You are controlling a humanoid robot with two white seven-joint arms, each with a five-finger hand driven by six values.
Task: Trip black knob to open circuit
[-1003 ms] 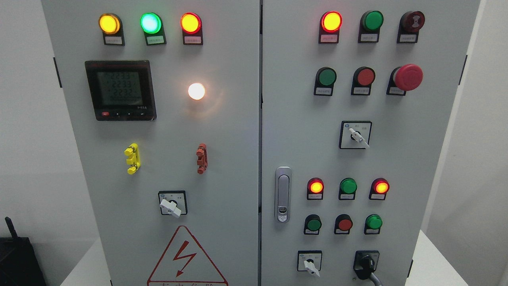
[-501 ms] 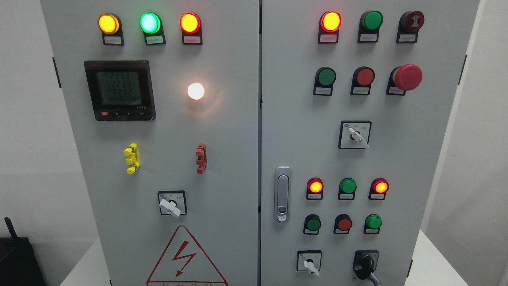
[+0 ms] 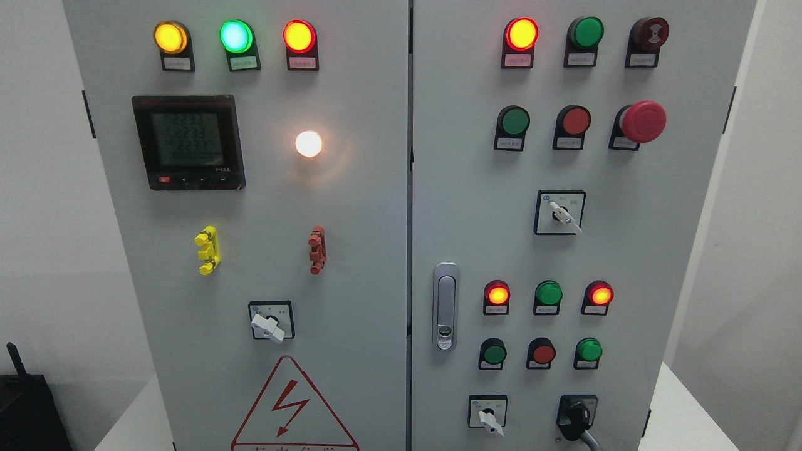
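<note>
The black knob [image 3: 578,418] sits at the lower right of the grey cabinet's right door [image 3: 476,188], its lever pointing down and to the right toward the picture's bottom edge. To its left is a white rotary switch [image 3: 489,418]. Neither of my hands nor arms shows in the head view.
The right door carries a red mushroom button [image 3: 643,121], rows of lit and unlit lamps and push buttons, a white selector [image 3: 562,214] and a silver door latch [image 3: 445,307]. The left door holds a meter [image 3: 187,143], a white lamp [image 3: 308,144] and a hazard triangle [image 3: 293,407]. A black device [image 3: 28,410] stands at lower left.
The whole picture has drifted a few pixels to the left; nothing on the panel has changed.
</note>
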